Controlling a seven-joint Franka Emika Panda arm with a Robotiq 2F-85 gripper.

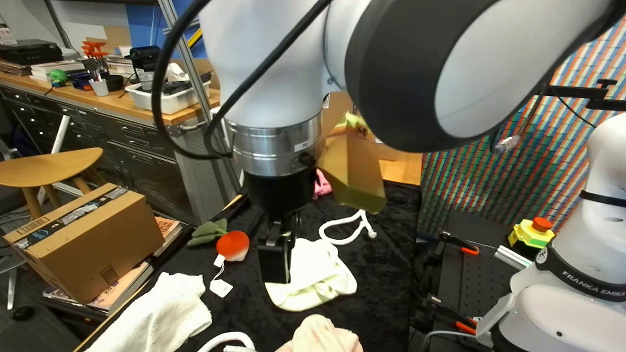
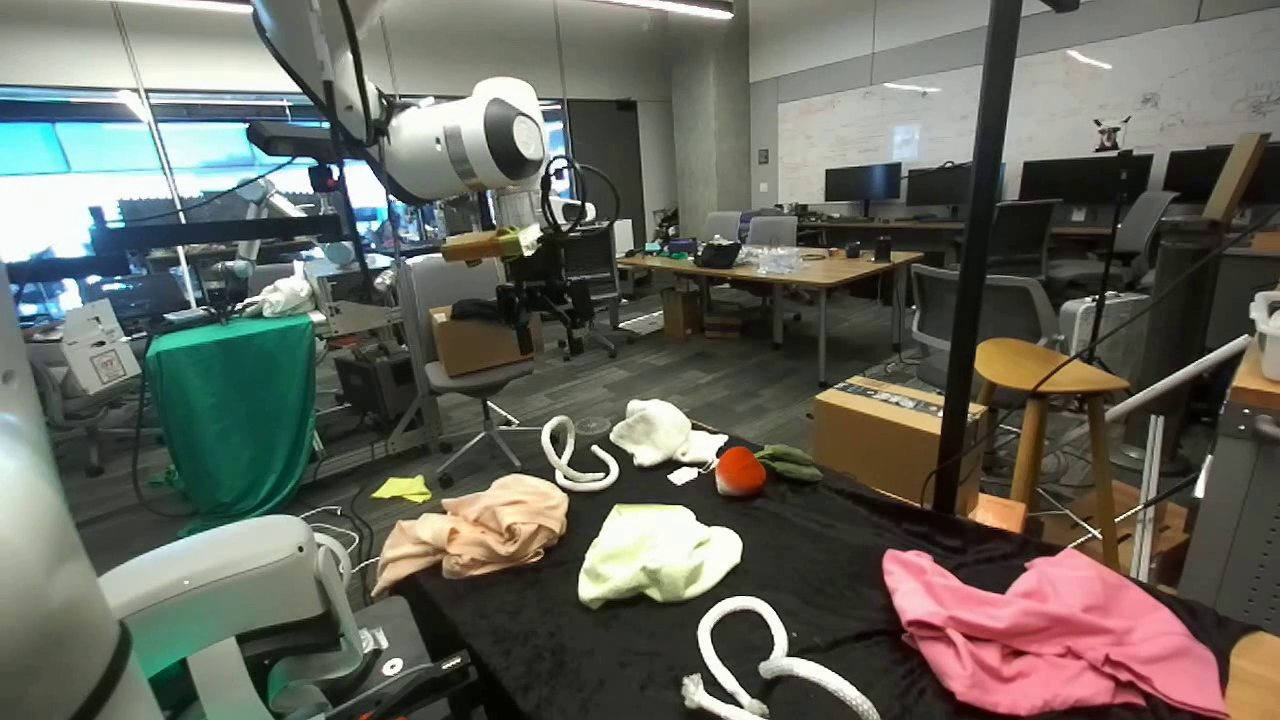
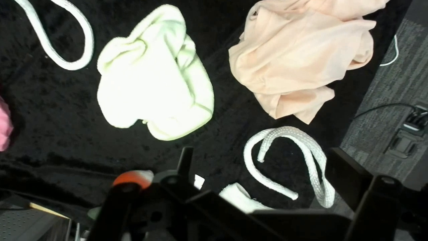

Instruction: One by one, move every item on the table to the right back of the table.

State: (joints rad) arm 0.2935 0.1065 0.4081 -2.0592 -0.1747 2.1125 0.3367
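Note:
My gripper (image 2: 548,312) hangs high over the black-topped table (image 2: 860,580), jaws wide apart and nothing between them. In the wrist view a looped white rope (image 3: 252,160) lies below, partly behind one finger (image 3: 347,177). A pale yellow cloth (image 2: 655,555) rests mid-table, with a peach-cream cloth (image 2: 490,530) at the table's edge beside it. Further off are a white cloth (image 2: 655,435) and a red object (image 2: 740,472) with green leaves and white tags (image 2: 683,475). Another white rope (image 2: 825,680) curls near a crumpled pink cloth (image 2: 1050,630), mostly hidden behind the arm in an exterior view.
A brown cardboard box (image 1: 93,244) stands just off the table's side. A dark pole (image 2: 980,250) rises by that edge. The robot base (image 1: 562,303) and a black perforated plate (image 1: 481,274) border the opposite side. A yellowish block (image 1: 357,171) is fixed at the wrist.

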